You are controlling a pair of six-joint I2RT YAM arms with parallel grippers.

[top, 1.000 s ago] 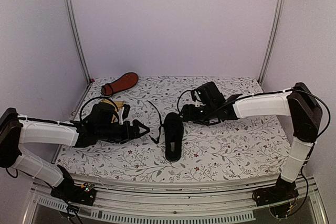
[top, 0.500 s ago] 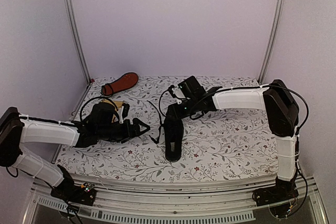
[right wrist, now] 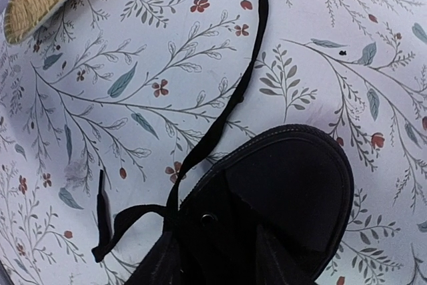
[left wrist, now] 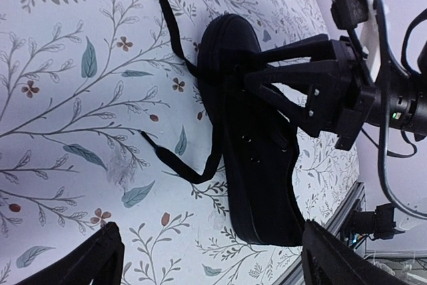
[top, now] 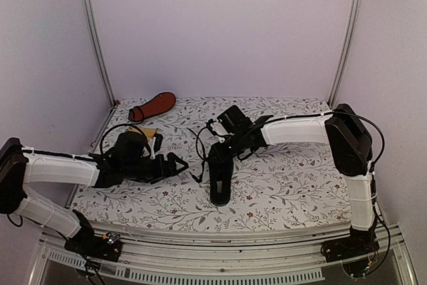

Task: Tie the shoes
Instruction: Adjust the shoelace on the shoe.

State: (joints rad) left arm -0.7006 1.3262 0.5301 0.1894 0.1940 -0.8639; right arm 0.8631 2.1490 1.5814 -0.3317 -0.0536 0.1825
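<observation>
Having swung in from the right, the right arm's fingers narrow over the thin black laces of the small black canvas shoe on the table, just beyond the left arm's fingers, which are spread wide; a lace pinch looks imminent, though I cannot tell whether they have clamped yet.

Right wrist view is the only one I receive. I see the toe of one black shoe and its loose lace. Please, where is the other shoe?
Observer: The other shoe lies at the far left corner of the table, with its reddish-orange sole showing.
Operator: And the left claw, is it close to my shoe?
Observer: The left claw is open, to the left of the near shoe, and does not touch it.
Operator: Which way does this shoe point?
Observer: Its toe points to the far side of the table, its heel to the near edge.
</observation>
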